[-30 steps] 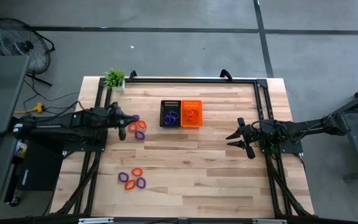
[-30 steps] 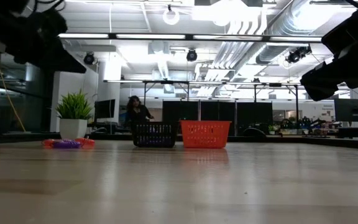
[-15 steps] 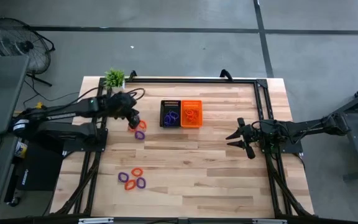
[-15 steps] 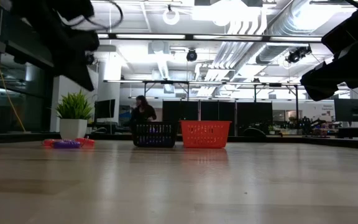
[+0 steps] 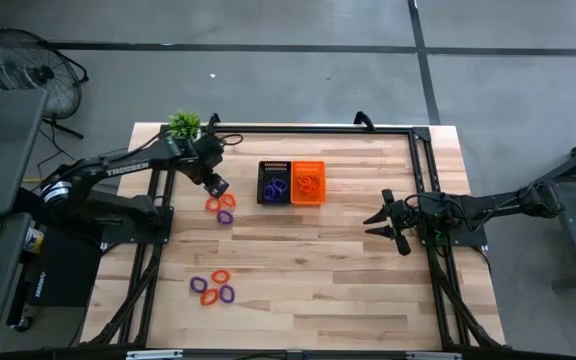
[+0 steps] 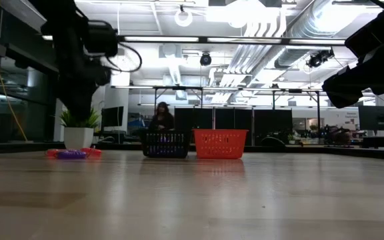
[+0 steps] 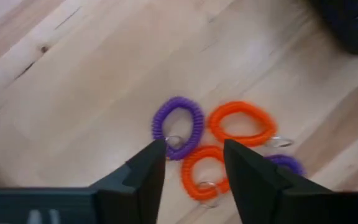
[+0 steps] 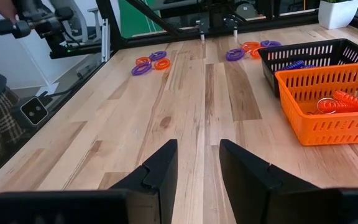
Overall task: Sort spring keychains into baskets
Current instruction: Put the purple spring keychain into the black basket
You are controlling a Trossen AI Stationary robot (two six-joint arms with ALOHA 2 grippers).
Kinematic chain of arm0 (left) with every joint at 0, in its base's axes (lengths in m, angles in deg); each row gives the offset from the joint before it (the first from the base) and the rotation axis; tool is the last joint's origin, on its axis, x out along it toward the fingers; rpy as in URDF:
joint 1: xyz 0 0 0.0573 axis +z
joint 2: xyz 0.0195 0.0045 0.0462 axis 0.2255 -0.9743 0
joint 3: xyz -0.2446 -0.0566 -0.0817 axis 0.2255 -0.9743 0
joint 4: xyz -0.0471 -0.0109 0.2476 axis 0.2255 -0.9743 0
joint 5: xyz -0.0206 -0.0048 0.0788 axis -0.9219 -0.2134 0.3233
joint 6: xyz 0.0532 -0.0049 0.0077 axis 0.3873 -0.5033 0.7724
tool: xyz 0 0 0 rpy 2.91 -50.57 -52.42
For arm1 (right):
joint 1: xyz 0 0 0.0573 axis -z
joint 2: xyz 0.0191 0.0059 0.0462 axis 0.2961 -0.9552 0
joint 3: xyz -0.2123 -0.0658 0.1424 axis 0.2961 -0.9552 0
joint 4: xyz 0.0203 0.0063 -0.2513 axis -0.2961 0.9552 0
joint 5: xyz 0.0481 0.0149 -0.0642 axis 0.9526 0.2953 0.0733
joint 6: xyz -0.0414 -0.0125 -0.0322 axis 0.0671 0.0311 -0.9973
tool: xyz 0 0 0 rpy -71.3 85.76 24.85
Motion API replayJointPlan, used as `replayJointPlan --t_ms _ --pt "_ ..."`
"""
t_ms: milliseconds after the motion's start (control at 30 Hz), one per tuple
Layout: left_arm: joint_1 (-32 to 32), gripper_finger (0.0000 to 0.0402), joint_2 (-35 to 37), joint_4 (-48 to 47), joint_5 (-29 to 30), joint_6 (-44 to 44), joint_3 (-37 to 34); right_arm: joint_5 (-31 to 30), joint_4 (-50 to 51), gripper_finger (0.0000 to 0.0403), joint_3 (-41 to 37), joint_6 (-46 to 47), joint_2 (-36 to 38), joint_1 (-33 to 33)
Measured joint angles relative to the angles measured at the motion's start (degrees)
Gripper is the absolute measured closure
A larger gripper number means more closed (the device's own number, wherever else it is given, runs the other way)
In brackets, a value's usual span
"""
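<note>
Near the table's left side, my left gripper (image 5: pixel 215 187) hangs open and points down over a cluster of spring keychains (image 5: pixel 221 207). In the left wrist view its fingers stand either side of an orange keychain (image 7: pixel 202 172), beside a purple one (image 7: pixel 178 124), touching neither. A second cluster (image 5: pixel 213 287) lies nearer the front edge. The black basket (image 5: pixel 274 183) holds purple keychains and the orange basket (image 5: pixel 308 183) holds orange ones; they stand side by side at the far middle. My right gripper (image 5: pixel 381 222) waits open at the right, holding nothing.
A small potted plant (image 5: pixel 184 124) stands at the far left corner, just behind my left arm. A black frame rail (image 5: pixel 298 128) runs along the far edge. Bare wood lies between the baskets and my right gripper. A person (image 6: pixel 160 120) shows in the room beyond.
My left arm has swung from lying level along the left side to reaching out over the far-left keychain cluster. Its gripper has moved slightly toward the far edge and tipped to point down. The keychains and baskets have stayed in place.
</note>
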Motion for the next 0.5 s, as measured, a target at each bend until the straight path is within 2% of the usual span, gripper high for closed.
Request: replayJointPlan --t_ms 200,500 --pt "1.34 0.0207 -7.88 -0.1 -0.25 4.83 0.18 0.0 0.0 0.0289 0.0 0.0 0.0 -0.01" --pt "2.86 0.0204 -16.74 -0.62 0.81 5.45 3.81 -0.01 -0.02 0.0289 0.0 0.0 0.01 0.0"
